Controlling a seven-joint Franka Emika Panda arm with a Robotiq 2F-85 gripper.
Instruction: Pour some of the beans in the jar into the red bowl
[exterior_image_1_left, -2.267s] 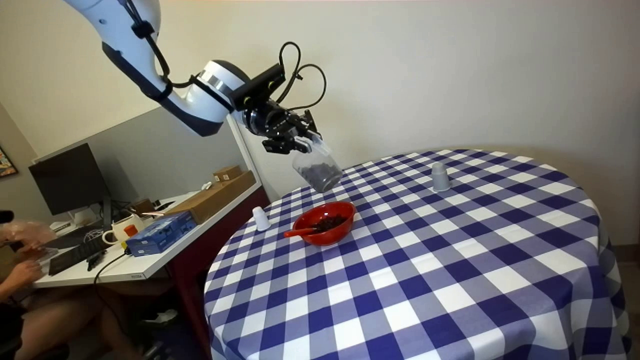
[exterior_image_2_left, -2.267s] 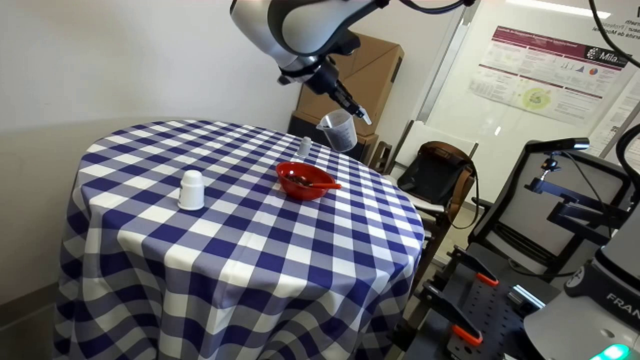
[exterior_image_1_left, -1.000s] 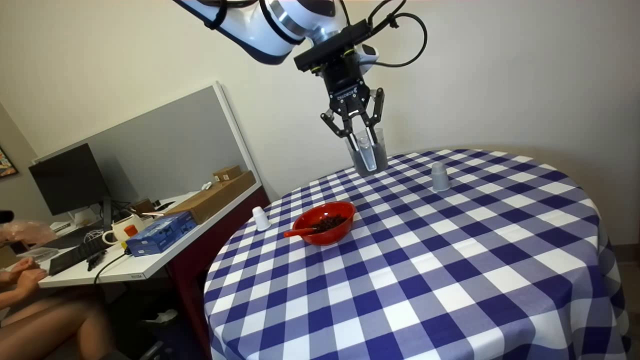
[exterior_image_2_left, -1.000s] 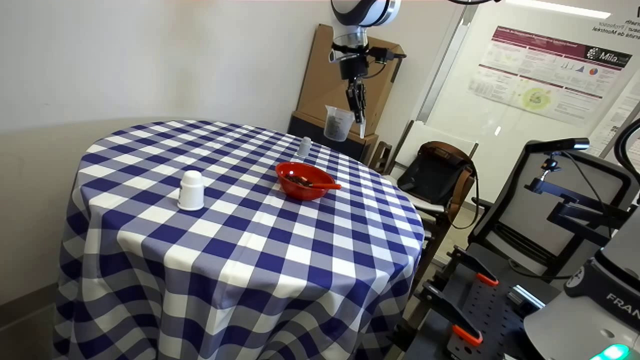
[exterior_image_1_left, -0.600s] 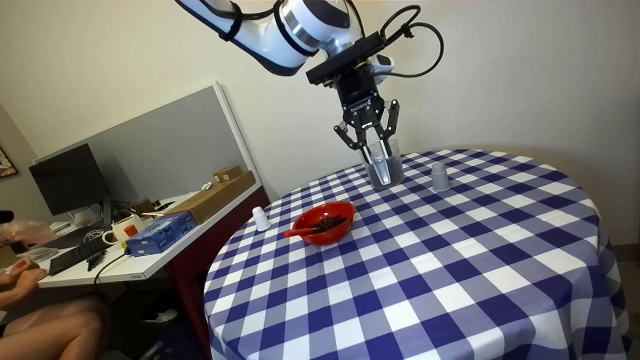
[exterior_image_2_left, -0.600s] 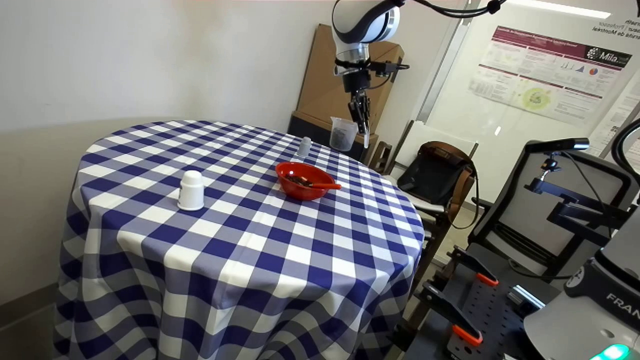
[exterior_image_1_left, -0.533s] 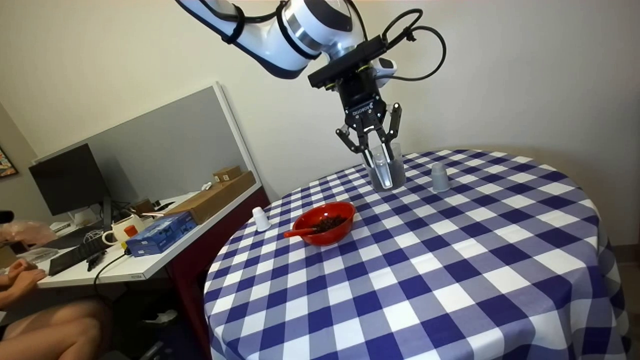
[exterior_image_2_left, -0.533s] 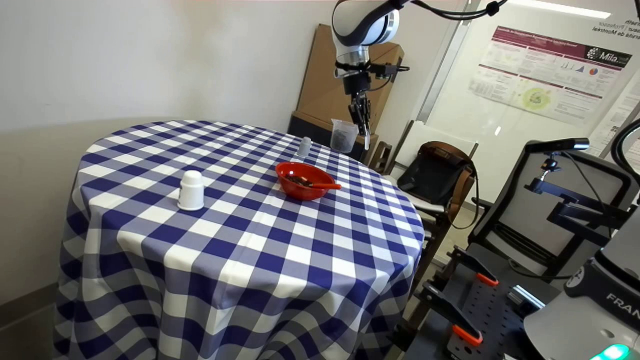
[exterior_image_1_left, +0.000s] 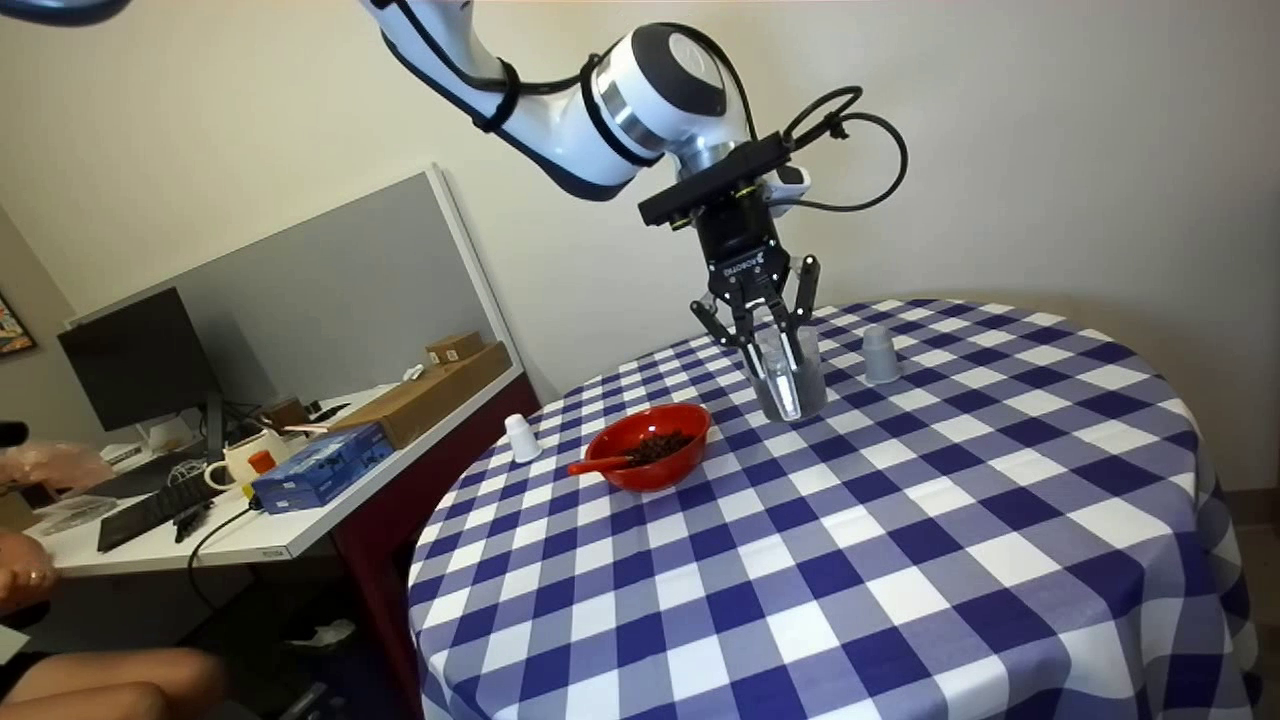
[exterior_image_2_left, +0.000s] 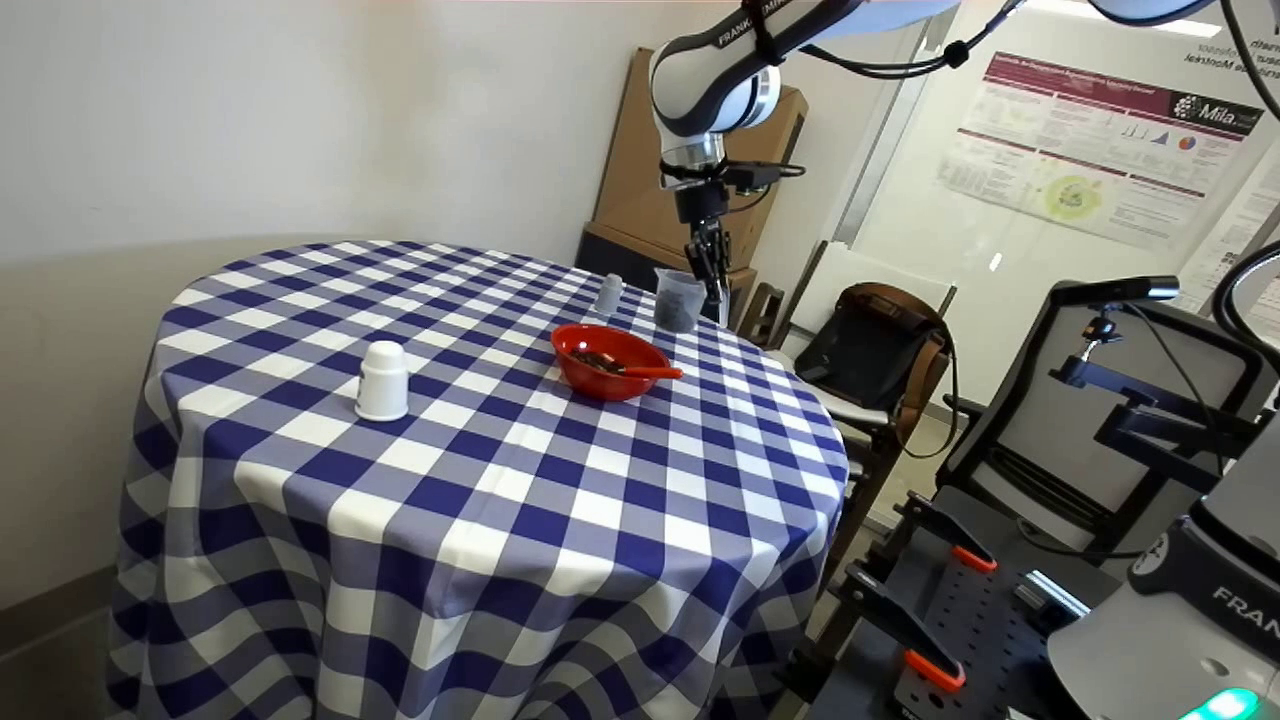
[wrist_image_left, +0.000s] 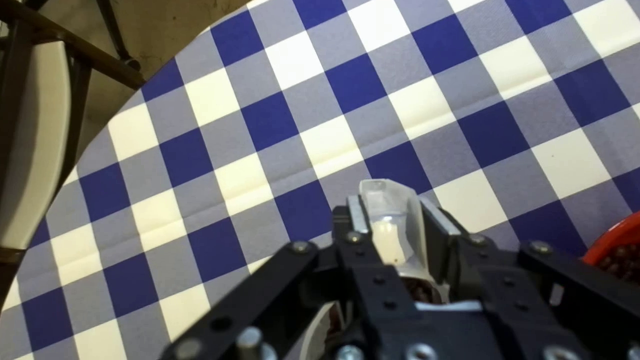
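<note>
The jar (exterior_image_1_left: 813, 378) is clear, with a pouring lip and a long handle. It is held almost upright beside the red bowl (exterior_image_1_left: 650, 482), and it also shows in an exterior view (exterior_image_2_left: 678, 302). Its base is still above the tablecloth. Beans (exterior_image_2_left: 677, 314) show as a dark mass in its lower part. My gripper (exterior_image_1_left: 774, 356) is shut on the jar's handle (wrist_image_left: 390, 235), with a pad on each side. In the wrist view the fingers hide most of the jar. The bowl holds dark beans (exterior_image_1_left: 662, 446) and a red spoon (exterior_image_1_left: 597, 464).
A white shaker-like cup (exterior_image_1_left: 880, 355) stands to the right behind the jar, and a similar one (exterior_image_1_left: 521, 439) stands at the table's left side. A chequered cloth covers the round table (exterior_image_1_left: 900, 540). A desk (exterior_image_1_left: 300, 520) with boxes and a seated person are at the left.
The jar was tilted above the red bowl 2.3 seconds ago. It has turned upright, moved away to the bowl's side and come down towards the table. The bowl has not moved.
</note>
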